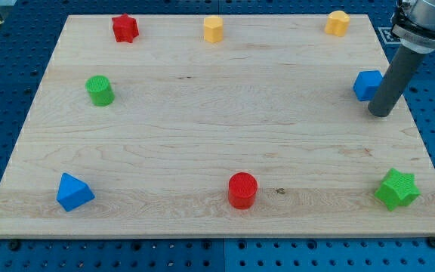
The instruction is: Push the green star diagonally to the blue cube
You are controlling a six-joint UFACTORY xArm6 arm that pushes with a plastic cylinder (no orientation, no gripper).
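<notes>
The wooden table fills most of the view and carries eight small blocks; none of them sits inside any container. The tool is a plain dark rod with no jaws to spread or press together, so it pinches nothing. My tip rests on the table near the edge at the view's right, in the upper half.

The green star lies well below my tip, toward the view's bottom, close to the corner at the view's right. It is bright green, with ridged sides and stubby points, and it stands apart from everything else. The blue cube sits just beside my tip, on the side of the view's left and slightly higher; whether they touch cannot be told.

The blue triangular block is far off to the view's left and lower. The red cylinder lies lower and to the left. The green cylinder is far left, about level with my tip. The red star, the yellow cylinder and a second yellow block line the view's top.
</notes>
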